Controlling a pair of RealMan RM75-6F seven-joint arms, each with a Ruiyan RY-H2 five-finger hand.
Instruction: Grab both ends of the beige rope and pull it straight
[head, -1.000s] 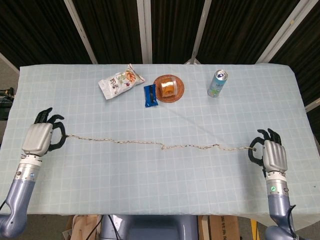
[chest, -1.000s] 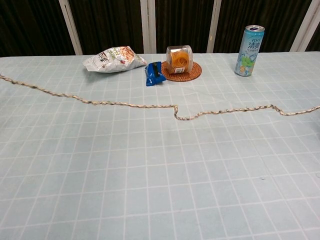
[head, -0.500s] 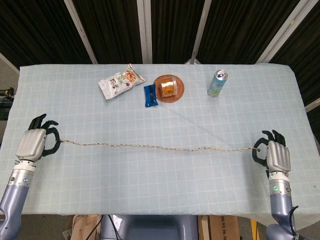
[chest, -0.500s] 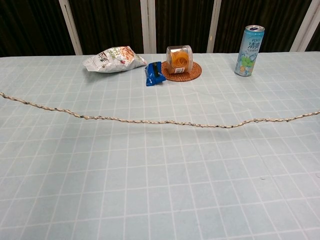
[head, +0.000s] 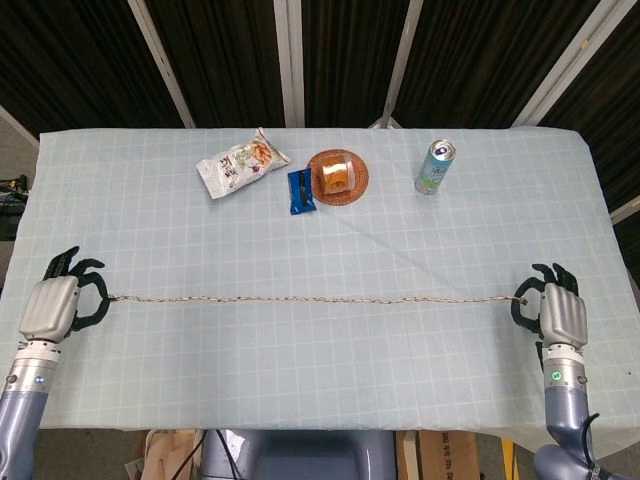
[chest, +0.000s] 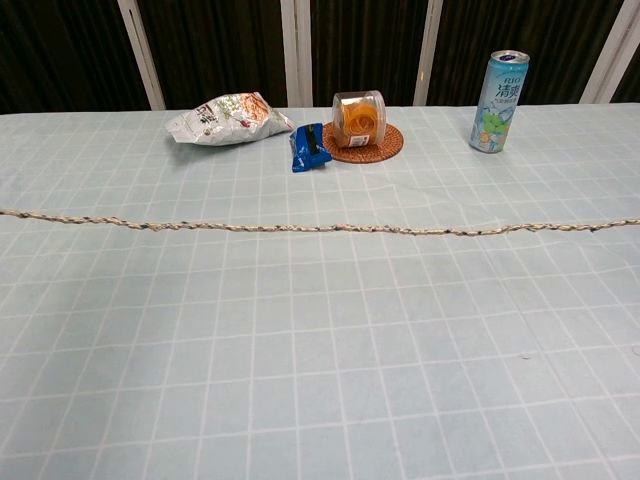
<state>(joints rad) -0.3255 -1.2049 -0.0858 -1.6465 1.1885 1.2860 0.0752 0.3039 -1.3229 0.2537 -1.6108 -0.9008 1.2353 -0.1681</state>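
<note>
Both hands hold the beige rope (head: 310, 299) taut.

The thin, beige twisted-fibre rope (head: 310, 299) is held taut and straight above the table, running nine o'clock to three o'clock.

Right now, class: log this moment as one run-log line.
left hand: holds rope end | right hand: holds other end | beige rope: straight

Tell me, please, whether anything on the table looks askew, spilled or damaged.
Nothing stands out. The beige rope runs straight between the left hand and right hand; the drink can stands upright.
</note>
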